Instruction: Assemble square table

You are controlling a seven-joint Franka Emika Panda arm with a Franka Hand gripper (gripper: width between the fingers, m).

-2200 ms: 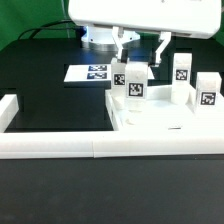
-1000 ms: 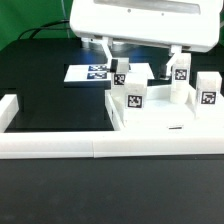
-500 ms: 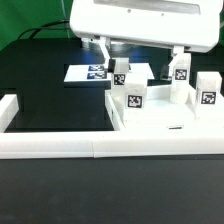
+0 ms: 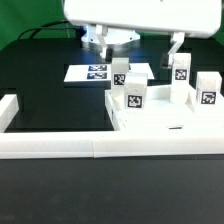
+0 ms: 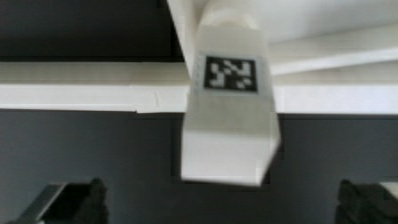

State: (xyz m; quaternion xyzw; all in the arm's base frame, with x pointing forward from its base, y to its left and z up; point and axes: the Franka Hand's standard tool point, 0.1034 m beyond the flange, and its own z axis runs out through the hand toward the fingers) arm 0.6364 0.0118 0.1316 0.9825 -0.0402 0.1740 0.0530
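The square table (image 4: 160, 128) sits in the right half of the exterior view, its flat white slab lying on the black surface (image 4: 55, 85) and pushed up against the long white border rail (image 4: 100, 148) that crosses the lower middle of the frame. On the slab I count four white leg blocks standing upright, each with a black-and-white tag. The front leg block (image 4: 133, 95) is nearest the slab's left front corner. Behind it, further up the frame, stands a second leg block (image 4: 120, 72). A third leg block (image 4: 180, 70) stands toward the upper right, and a fourth leg block (image 4: 207, 92) is at the far right edge.

The marker board (image 4: 100, 72) lies flat on the surface at upper centre, behind the second block.

My claw (image 4: 135, 42) hangs at the top of the exterior view beneath the arm's big white housing, above the blocks and touching none of them that I can see. Its fingers (image 4: 176, 45) are spread wide with nothing between them.

In the wrist view, one tagged leg block (image 5: 233, 100) fills the middle, blurred, and both dark fingertips (image 5: 71, 200) stand well apart on either side, clear of it. The rail runs as a pale band behind it.
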